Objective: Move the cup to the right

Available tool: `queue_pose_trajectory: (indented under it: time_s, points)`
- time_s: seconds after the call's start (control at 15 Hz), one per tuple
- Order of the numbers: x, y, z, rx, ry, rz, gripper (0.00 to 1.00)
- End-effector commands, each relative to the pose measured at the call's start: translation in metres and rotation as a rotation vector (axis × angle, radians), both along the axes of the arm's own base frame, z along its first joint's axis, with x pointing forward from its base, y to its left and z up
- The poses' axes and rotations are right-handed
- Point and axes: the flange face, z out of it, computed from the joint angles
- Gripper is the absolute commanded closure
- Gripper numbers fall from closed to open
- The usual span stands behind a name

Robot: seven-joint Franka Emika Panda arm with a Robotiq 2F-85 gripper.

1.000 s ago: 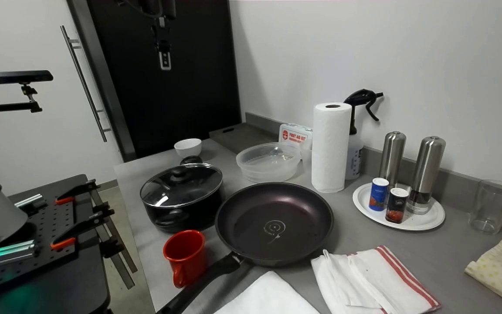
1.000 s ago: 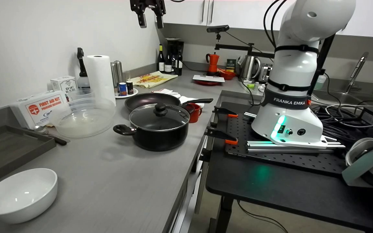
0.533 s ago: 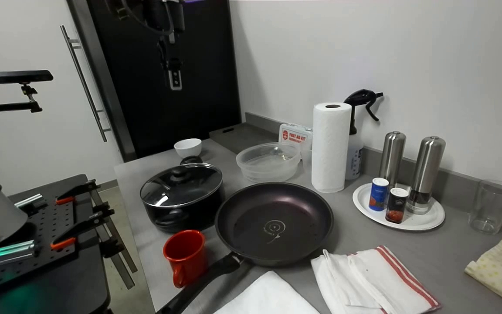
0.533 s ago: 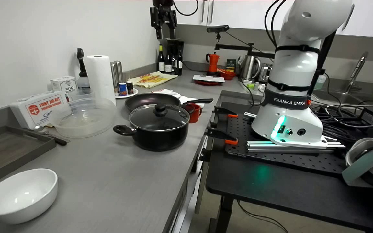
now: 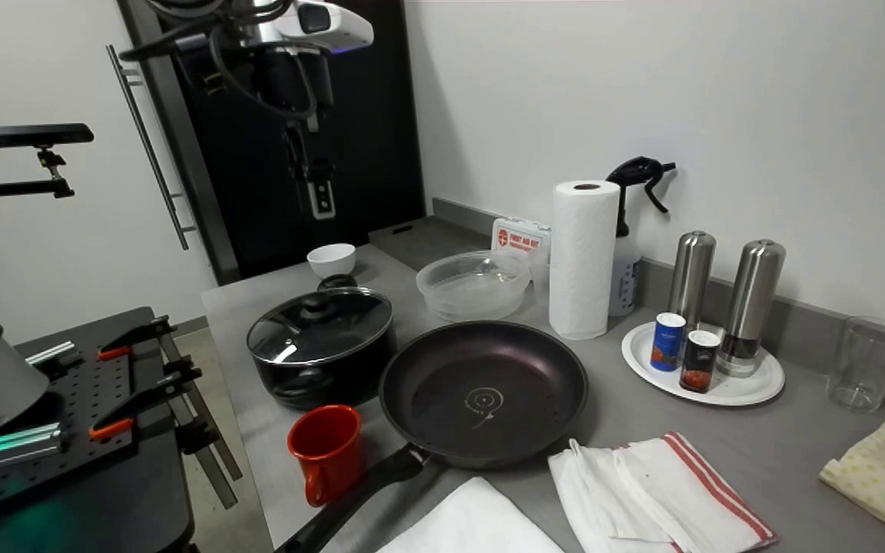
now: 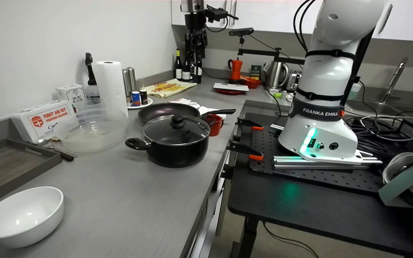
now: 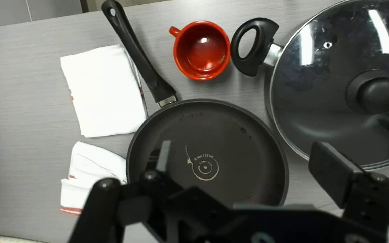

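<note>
The wrist view looks down, both exterior views obliquely, all sharing the cup.

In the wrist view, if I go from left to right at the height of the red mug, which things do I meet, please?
Folded white cloth → black frying-pan handle → red mug → black pot handle → glass pot lid.

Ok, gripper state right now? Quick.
Gripper: open, jaws wide apart in the wrist view, holding nothing; the red mug stands ungripped on the counter.
</note>
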Motion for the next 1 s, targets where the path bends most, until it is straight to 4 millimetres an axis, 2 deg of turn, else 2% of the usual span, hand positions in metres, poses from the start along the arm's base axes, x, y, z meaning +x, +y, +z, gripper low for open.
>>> queue_pose_trajectory:
  time_s: [0.0,0.4,0.93]
  points:
    - [-0.004,-0.026,-0.029,-0.021,-0.009,0.019,0.00]
    - [-0.003,-0.056,-0.075,0.017,-0.026,0.048,0.00]
    - [0.003,-0.076,-0.129,0.111,-0.022,0.094,0.00]
